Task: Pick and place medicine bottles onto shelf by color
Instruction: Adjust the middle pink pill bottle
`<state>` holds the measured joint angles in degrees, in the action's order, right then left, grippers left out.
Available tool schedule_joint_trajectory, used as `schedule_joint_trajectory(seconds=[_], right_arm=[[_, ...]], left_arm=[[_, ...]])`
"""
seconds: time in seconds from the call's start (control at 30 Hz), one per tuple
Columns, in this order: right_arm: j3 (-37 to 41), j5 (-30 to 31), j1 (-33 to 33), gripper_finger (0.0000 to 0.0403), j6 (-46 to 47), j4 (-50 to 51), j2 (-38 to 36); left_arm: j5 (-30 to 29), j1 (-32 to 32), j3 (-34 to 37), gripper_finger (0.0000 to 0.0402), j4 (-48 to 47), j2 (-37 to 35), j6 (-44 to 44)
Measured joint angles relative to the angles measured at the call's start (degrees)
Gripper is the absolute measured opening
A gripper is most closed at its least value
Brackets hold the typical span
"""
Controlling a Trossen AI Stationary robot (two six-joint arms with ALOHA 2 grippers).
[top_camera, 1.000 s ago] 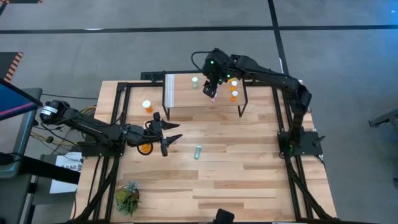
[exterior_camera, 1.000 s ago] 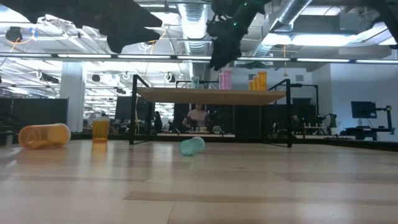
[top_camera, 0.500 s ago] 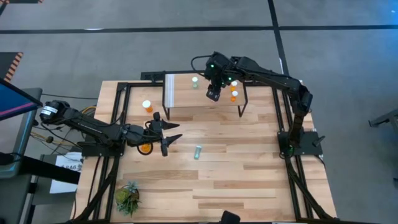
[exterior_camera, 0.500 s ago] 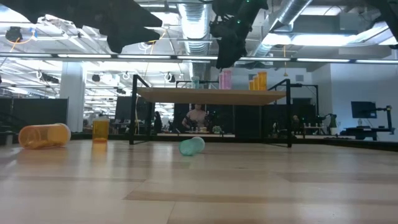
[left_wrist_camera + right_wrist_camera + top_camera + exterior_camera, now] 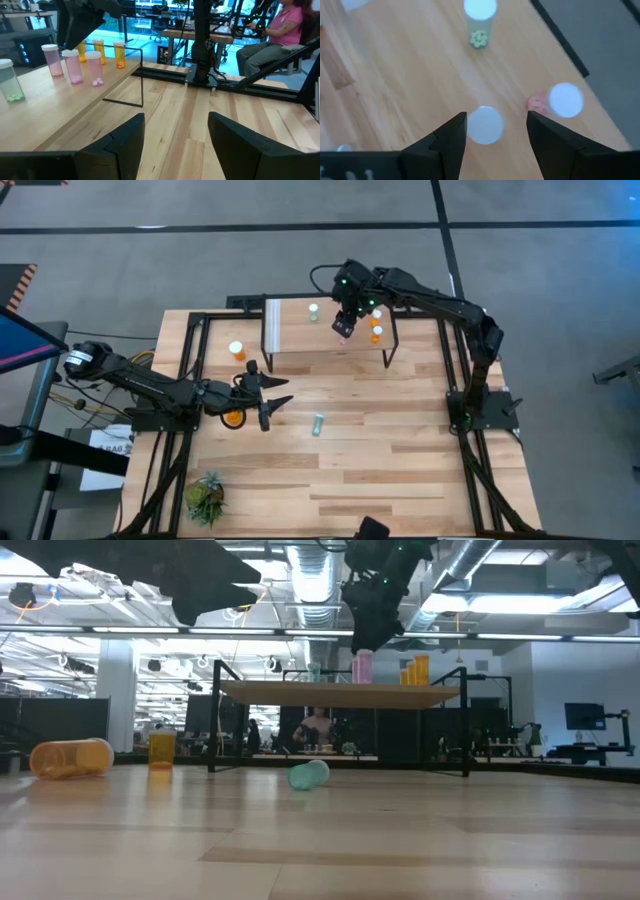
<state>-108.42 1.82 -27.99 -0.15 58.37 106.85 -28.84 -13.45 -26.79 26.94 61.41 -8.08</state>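
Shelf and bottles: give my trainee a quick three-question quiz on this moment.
1. True or false: the teal bottle on the table stands upright.
2. Which end effector is above the shelf? A) left B) right
3. Fill in: the wide orange bottle near the left end effector lies on its ____.

Key: 1 false, it lies on its side. 2 B, the right end effector, fingers open above a white-capped bottle. 3 side.
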Motion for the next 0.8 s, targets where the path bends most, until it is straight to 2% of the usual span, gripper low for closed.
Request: schedule_joint_trajectory(seconds=[0.8], right_arm=[[0.1,-0.8,0.2,0.0227,3.6,1.4,0.1]], left_arm=[[0.0,0.0,0.0,0.0206,0.5,0.0,-0.1]])
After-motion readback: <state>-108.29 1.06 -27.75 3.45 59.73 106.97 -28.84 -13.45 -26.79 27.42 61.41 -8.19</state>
